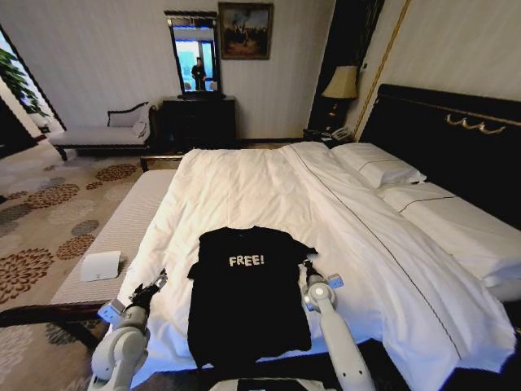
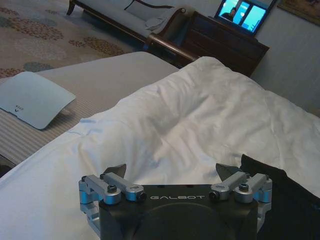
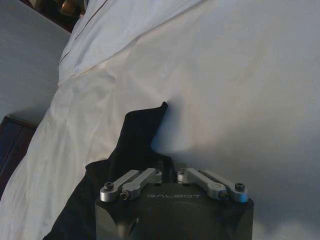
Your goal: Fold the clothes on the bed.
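Note:
The black T-shirt with white "FREE!" lettering lies flat, chest up, on the near end of the bed, its hem toward me. My left gripper hovers open over the white duvet just left of the shirt's left sleeve. In the left wrist view this gripper has its fingers spread wide, with the T-shirt edge beside one finger. My right gripper sits at the shirt's right sleeve. In the right wrist view that gripper has its fingers drawn together on the T-shirt sleeve fabric.
A long striped bench runs along the bed's left side with a white flat item on it. Pillows and the dark headboard are at the far right. A chaise longue and a dark dresser stand against the back wall.

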